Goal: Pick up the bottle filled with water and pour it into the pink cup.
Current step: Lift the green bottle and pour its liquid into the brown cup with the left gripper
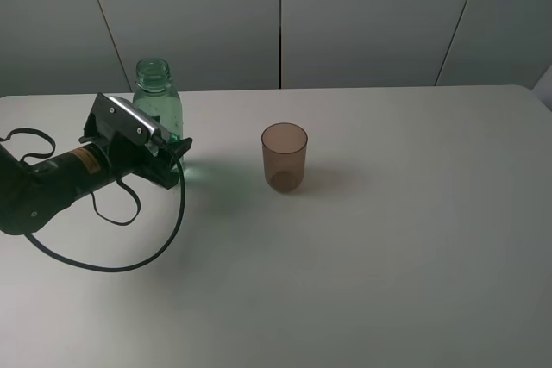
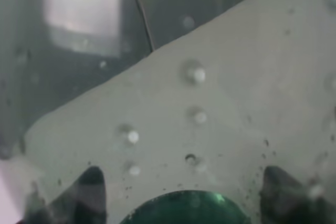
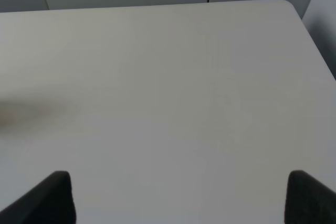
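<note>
The bottle [image 1: 157, 96] stands upright near the desk's [image 1: 388, 256] rear-left corner, left jaws clamped on its lower body; right jaws apart. The pink cup [image 1: 284, 157] stands apart, mid-desk. Lift vertically, keeping the capless neck upright until over the cup.

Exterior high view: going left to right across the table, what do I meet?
left arm → bottle → pink cup. The left tool overlaps the bottle's lower part, so it has no place of its own in the order.
</note>
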Action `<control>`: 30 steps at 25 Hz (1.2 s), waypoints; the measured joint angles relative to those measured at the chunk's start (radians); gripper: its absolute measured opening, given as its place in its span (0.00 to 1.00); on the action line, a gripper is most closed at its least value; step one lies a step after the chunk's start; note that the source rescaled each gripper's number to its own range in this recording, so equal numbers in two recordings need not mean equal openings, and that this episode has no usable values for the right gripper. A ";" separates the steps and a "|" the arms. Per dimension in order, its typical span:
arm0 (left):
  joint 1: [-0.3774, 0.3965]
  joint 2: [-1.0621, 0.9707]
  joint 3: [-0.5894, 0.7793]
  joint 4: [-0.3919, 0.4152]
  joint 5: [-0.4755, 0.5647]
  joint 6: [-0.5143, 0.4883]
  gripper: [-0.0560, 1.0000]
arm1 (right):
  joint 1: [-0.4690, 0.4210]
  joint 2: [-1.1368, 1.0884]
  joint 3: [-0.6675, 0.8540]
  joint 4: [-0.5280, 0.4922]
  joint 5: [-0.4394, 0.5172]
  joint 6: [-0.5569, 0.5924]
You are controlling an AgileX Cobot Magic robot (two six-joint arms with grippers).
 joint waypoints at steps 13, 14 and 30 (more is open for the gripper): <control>0.039 -0.048 -0.415 0.356 0.102 0.044 0.06 | 0.000 0.000 0.000 0.000 0.000 0.000; 0.039 -0.046 -0.457 0.396 0.122 0.044 0.06 | 0.000 0.000 0.000 0.000 0.000 0.000; 0.029 0.237 -0.929 0.784 0.162 0.028 0.06 | 0.000 0.000 0.000 0.000 0.000 0.000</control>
